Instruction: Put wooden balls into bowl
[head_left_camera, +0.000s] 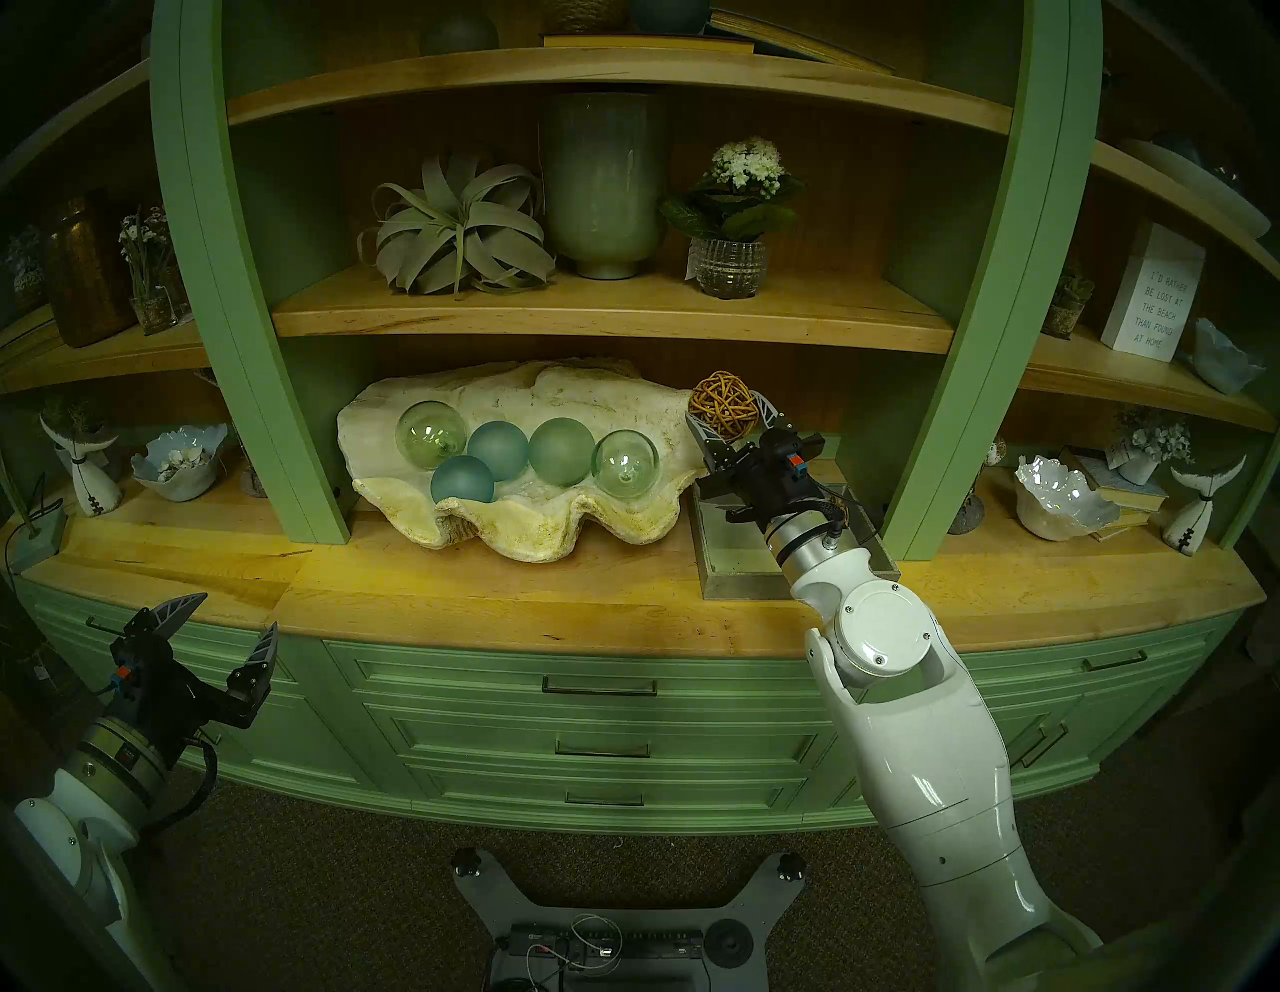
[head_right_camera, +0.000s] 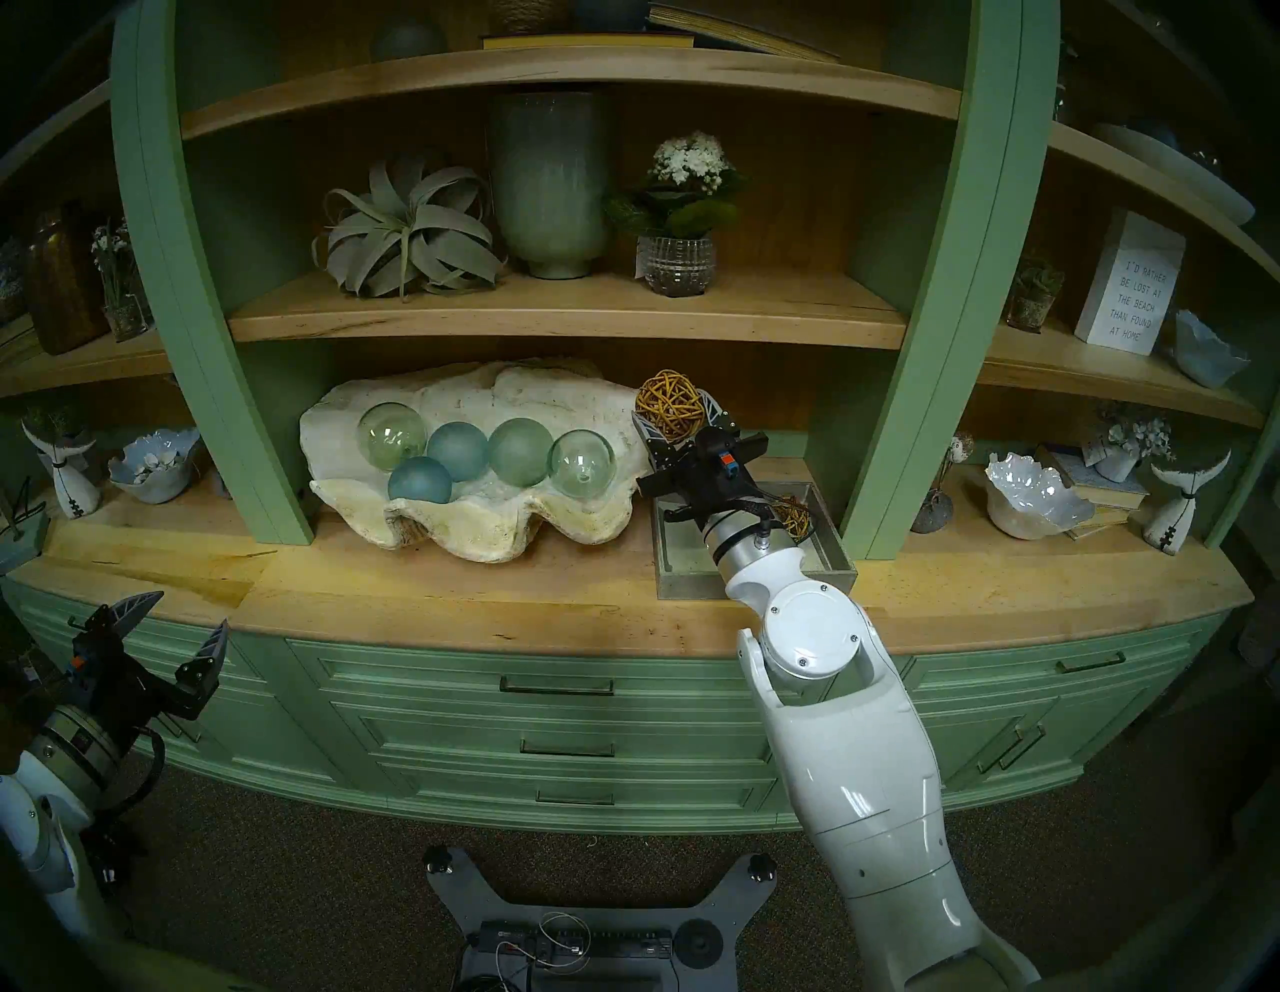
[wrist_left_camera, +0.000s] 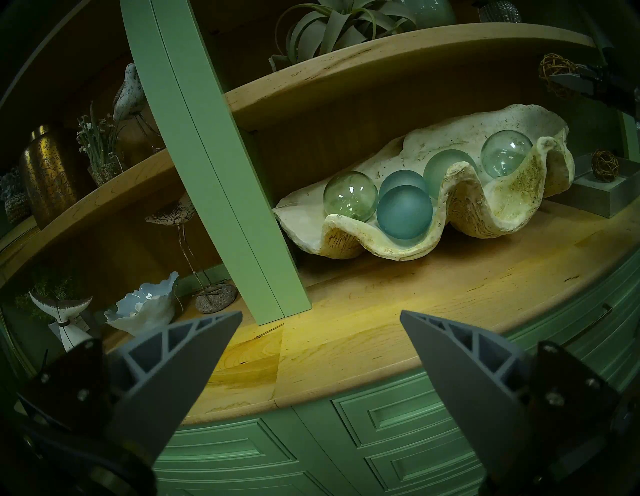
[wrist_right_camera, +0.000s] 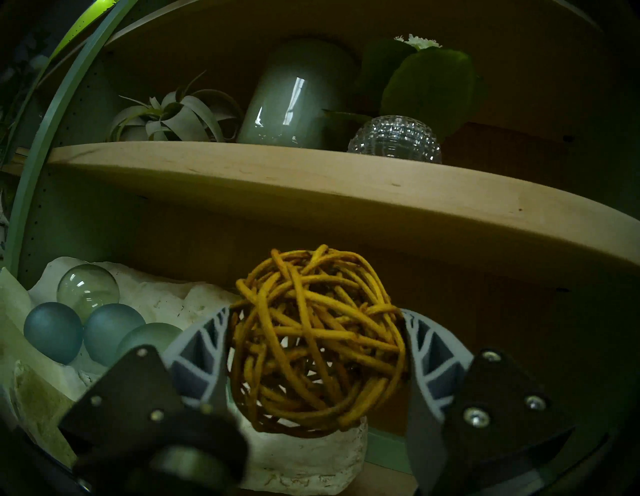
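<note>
Right gripper is clamped on 1 wooden ball, fingers curved round its 2 sides at about mid-height, ball held up in the air just off the right end of the shell bowl and under the middle shelf. From the right wrist view the grip looks centred: ball sits between both fingers, bowl rim right below it. Second wooden ball sits in the grey tray right of the bowl, mostly hidden behind the right wrist in the head views. Left gripper is parked low at the cabinet front, jaws wide, nothing in them. Handling, my read: woven twig sphere, openwork, so very light and a bit springy; rough surface gives the fingers plenty of bite, slip is unlikely. Squeezing too hard could flex or crack twigs, so a moderate hold across the widest part is the right spot, which is where it is now. Bigger worry is the landing: 5 glass balls already lie in the bowl, smooth and fragile-looking, and a light ball could bounce or roll off them over the wavy front rim. I'd release low, over the bare patch at the right end near the clear glass ball. Clearance to the shelf above looks modest.
</note>
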